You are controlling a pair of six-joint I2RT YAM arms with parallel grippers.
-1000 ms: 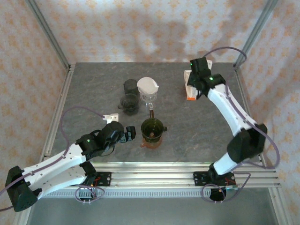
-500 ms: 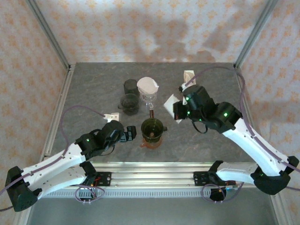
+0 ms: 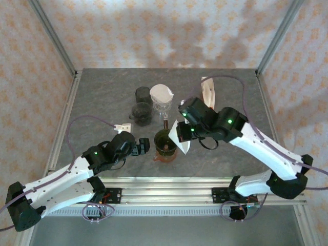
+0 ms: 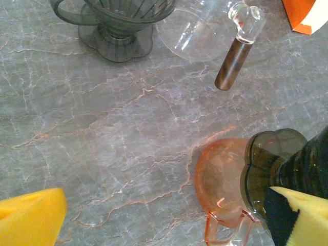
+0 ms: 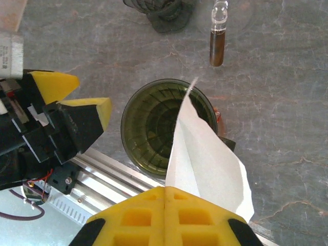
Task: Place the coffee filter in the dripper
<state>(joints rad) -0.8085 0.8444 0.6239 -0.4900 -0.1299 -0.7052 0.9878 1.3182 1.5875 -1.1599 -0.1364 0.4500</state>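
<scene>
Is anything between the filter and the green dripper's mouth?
Nothing visible. The coffee filter, pinched in the right end effector, hangs over the open dripper; the open left end effector sits beside its rim, not over it.

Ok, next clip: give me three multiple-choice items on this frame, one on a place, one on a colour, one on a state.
1. Where is the filter that the right end effector holds?
A. over the green dripper
B. flat on the table
C. inside the grey dripper

2. What colour are that end effector's pads?
A. blue
B. yellow
C. red

3. What state is the left end effector in?
A. shut on the green dripper
B. shut on a filter
C. open and empty

Answers:
1 A: the right wrist view shows the filter's tip over the green dripper's rim.
2 B: the foam pads pressed on the filter are yellow.
3 C: its fingers stand wide apart with nothing held between them.
</scene>
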